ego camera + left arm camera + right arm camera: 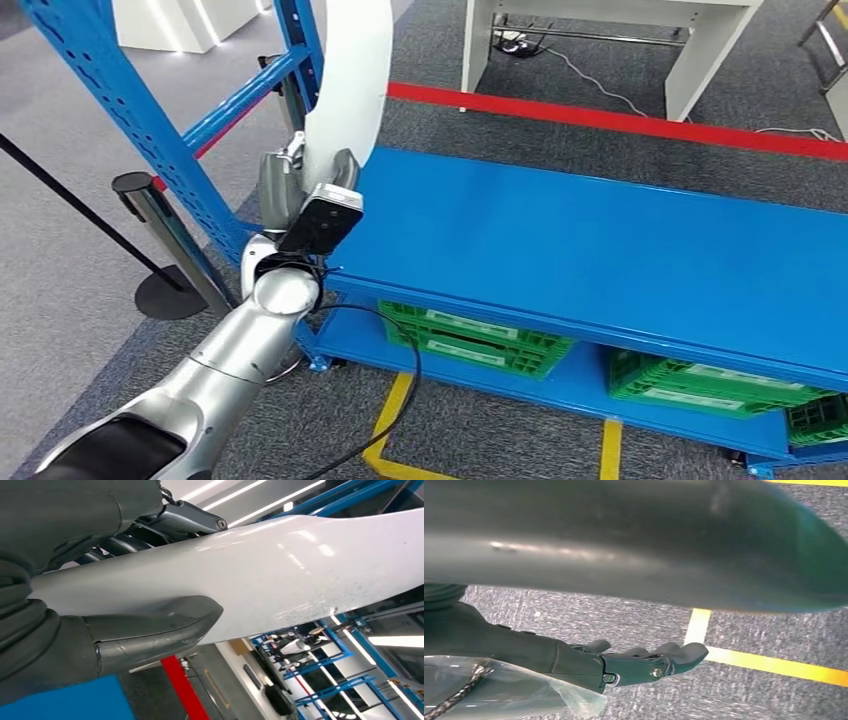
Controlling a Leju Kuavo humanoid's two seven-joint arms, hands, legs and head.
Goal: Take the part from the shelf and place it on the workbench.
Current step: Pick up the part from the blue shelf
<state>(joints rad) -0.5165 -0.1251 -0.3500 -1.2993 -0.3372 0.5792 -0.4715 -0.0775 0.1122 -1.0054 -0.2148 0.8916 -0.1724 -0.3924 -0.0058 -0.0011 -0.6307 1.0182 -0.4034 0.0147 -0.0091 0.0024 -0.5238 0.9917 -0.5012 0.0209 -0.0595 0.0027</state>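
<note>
The part (345, 70) is a long, curved, glossy white panel standing upright at the left end of the blue shelf (600, 250). My left hand (300, 185) grips its lower end beside the shelf's corner. The left wrist view shows the thumb (150, 630) pressed on one face of the white part (300, 575), with the darker fingers behind it. My right hand (644, 662) hangs above grey carpet, fingers stretched out and holding nothing. A white bench (700, 40) stands beyond the shelf at the far side.
Green crates (480, 340) sit on the lower shelf level. A blue slanted upright (130, 120) and a black post with a round base (165, 250) stand to the left. A red barrier belt (620, 120) runs behind the shelf, yellow tape (390, 420) in front.
</note>
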